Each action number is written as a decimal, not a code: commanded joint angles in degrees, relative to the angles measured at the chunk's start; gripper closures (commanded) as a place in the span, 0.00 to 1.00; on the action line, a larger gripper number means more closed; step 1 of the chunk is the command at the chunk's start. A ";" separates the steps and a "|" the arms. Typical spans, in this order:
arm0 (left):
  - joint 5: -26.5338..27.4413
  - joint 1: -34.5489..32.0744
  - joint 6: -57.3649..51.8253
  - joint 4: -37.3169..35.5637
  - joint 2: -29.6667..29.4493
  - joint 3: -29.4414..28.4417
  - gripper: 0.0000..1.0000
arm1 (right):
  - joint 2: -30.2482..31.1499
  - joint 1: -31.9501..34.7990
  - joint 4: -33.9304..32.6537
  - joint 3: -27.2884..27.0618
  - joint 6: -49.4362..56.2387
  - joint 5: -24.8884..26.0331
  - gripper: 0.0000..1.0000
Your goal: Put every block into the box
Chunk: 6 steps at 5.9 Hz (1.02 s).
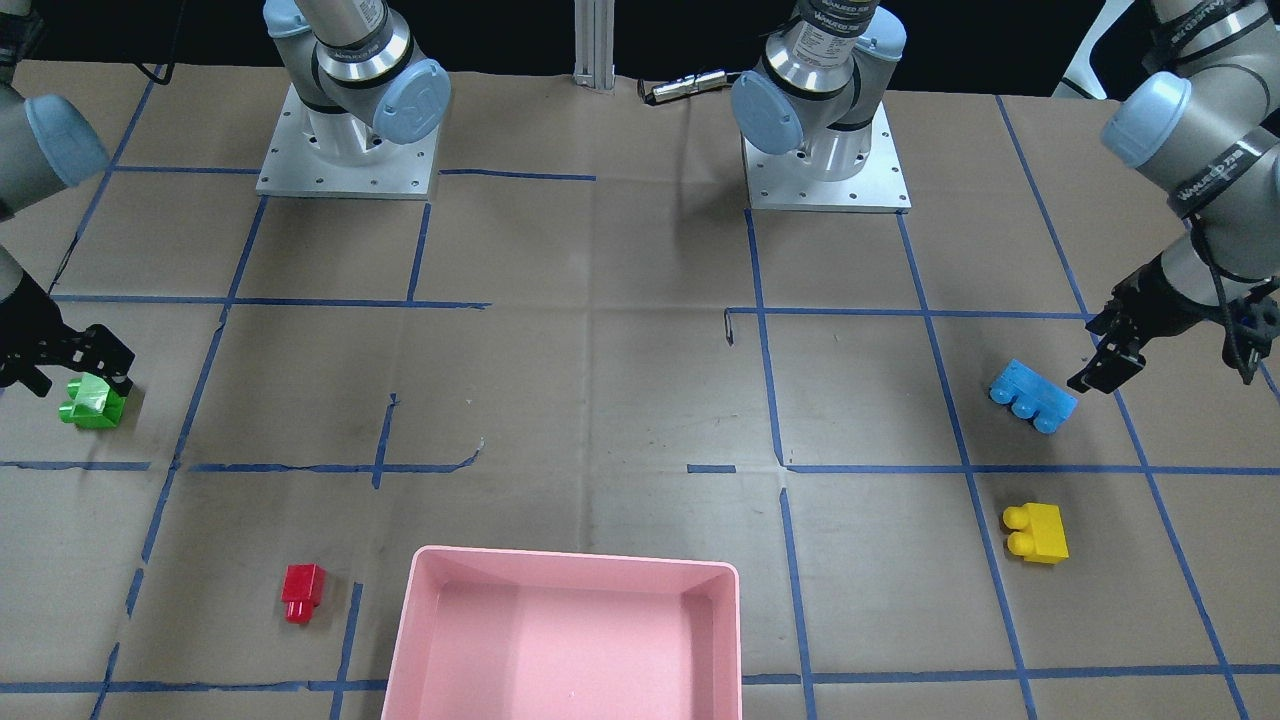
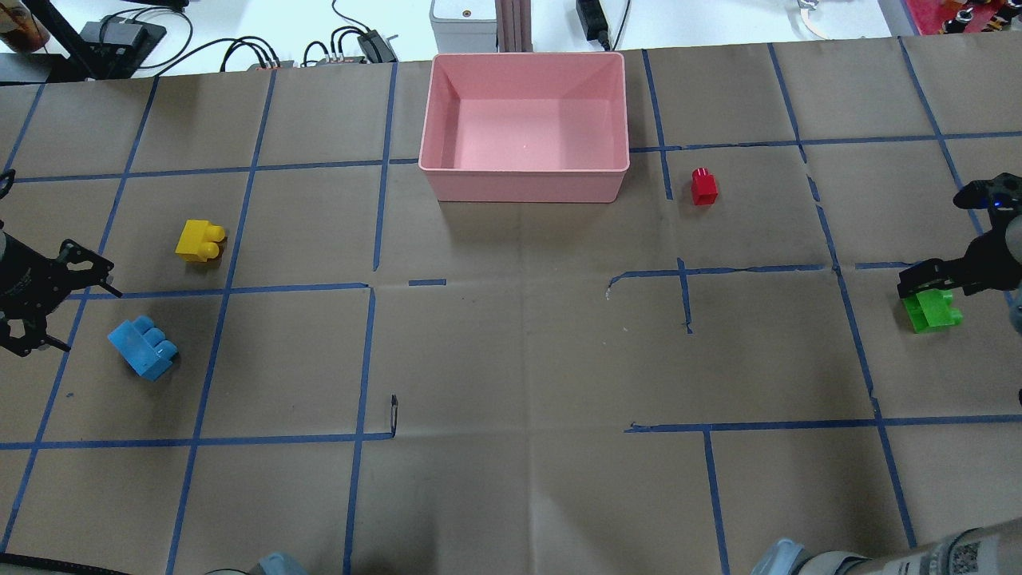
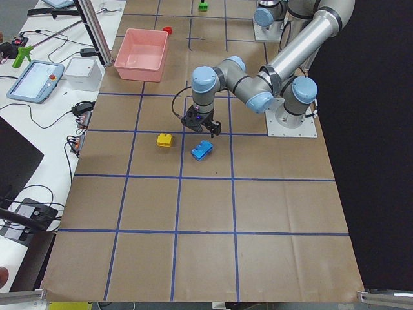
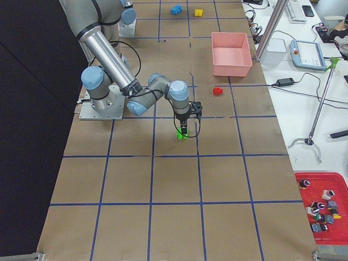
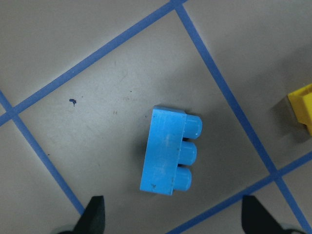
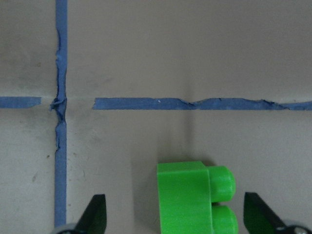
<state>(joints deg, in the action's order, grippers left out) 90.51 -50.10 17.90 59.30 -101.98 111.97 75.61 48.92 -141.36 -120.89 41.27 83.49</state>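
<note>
The pink box point(image 2: 527, 185) stands empty at the table's far middle. The light-blue brick point(image 2: 144, 348) and yellow brick point(image 2: 200, 240) lie on the left, the red brick point(image 2: 703, 187) lies right of the box, and the green brick point(image 2: 932, 310) lies far right. My left gripper point(image 5: 175, 219) is open and empty, just beside the light-blue brick point(image 5: 168, 151), not touching it. My right gripper point(image 6: 178, 217) is open, its fingers either side of the green brick point(image 6: 192, 197), which lies closer to the right finger.
Brown paper with a blue tape grid covers the table point(image 2: 511, 359). Both arm bases point(image 1: 345, 150) are bolted at the robot's side. Cables and devices point(image 2: 351, 44) lie beyond the table's far edge, behind the box.
</note>
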 commanded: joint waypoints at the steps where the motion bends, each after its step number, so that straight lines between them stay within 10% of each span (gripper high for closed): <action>1: -0.07 0.00 0.03 -2.61 -6.45 0.09 0.00 | -1.69 -1.27 -1.28 -0.22 1.96 -0.35 0.01; 4: 0.02 -0.09 0.03 -2.79 -9.29 0.00 0.00 | -3.36 -1.63 -1.37 -0.92 3.81 1.92 0.09; 6: 0.10 0.00 -0.58 -5.68 -10.95 0.00 0.01 | -2.92 -1.89 -1.19 -0.75 3.64 1.15 0.80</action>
<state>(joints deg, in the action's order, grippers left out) 90.55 -50.17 17.57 54.88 -112.20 112.01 72.44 47.09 -142.64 -121.75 44.97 85.11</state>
